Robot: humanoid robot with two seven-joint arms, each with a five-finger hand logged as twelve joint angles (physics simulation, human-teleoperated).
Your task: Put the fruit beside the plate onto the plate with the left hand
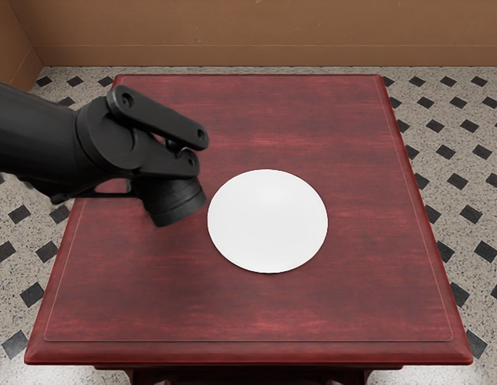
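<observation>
Left hand (164,172) sits low over the red table (313,112), at 9 o'clock of the white plate (267,220), just beside its rim. Grip unreadable: a dark mass, cannot tell whether clenched or released. Fruit hidden, possibly beneath the hand.

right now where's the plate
In the head view the plate lies near the middle of the table, with the left hand just beside its left edge.
</observation>
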